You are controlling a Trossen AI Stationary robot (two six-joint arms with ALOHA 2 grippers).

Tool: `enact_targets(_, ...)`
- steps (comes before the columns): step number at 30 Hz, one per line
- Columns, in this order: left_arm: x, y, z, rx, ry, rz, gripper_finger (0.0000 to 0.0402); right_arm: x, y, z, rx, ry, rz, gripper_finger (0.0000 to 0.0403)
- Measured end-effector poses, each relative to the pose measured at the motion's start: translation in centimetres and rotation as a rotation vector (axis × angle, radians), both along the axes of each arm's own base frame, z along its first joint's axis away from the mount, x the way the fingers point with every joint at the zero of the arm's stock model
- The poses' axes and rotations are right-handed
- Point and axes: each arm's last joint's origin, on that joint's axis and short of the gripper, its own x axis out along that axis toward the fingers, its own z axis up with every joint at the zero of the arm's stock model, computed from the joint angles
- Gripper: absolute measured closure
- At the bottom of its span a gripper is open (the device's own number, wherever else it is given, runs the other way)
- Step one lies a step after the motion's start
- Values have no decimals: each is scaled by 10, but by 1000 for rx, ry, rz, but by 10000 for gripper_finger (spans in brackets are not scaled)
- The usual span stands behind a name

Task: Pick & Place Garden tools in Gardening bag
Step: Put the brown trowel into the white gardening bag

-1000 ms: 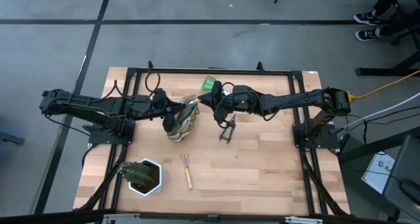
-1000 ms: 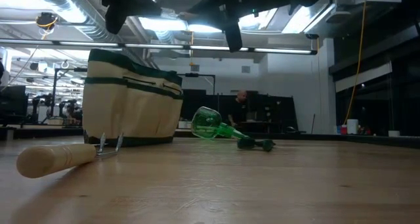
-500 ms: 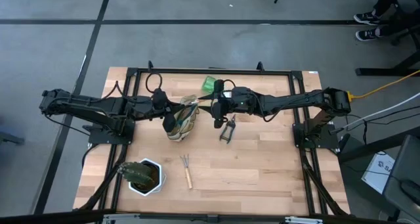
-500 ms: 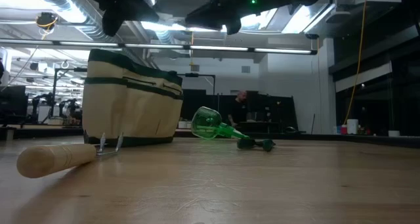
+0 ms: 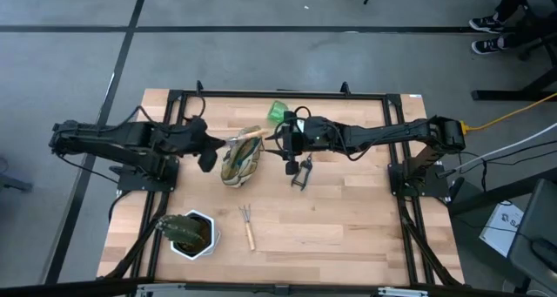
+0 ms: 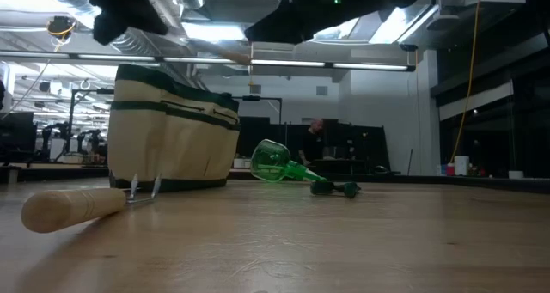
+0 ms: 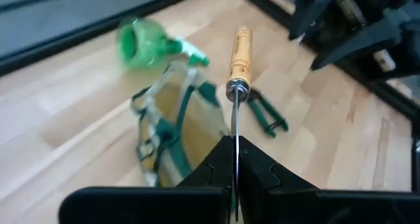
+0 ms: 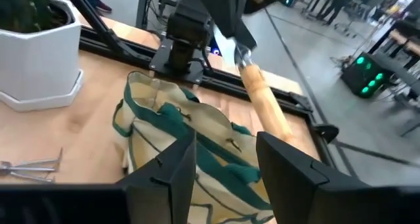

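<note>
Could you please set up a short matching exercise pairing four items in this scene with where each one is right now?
Things:
1. trowel
2. spray bottle
3. little rake
4. pruning shears

Places:
A. lying on its side beyond the gardening bag
B. held by its blade in the left hand, above the bag
C. on the table beside the white pot
D. on the table below the right hand

Pairs: 1-B, 2-A, 3-C, 4-D

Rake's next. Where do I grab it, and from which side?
Take the rake by its wooden handle, coming straight down from above. It lies flat on the table with nothing near it, tines toward the bag, so close across the handle.
</note>
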Motion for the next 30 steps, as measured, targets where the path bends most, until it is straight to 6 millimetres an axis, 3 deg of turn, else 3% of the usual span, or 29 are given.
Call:
enact_targets(6, -13, 0, 18, -64, 85, 3, 399, -2, 0, -5, 32, 58, -10, 240)
enact_targets(13, -21, 0, 19, -108, 166, 26, 399, -4, 0, -10, 41, 106, -14, 240)
enact_targets(30, 5, -4, -2, -213, 357, 42, 399, -7, 0, -16, 103, 181, -40, 240)
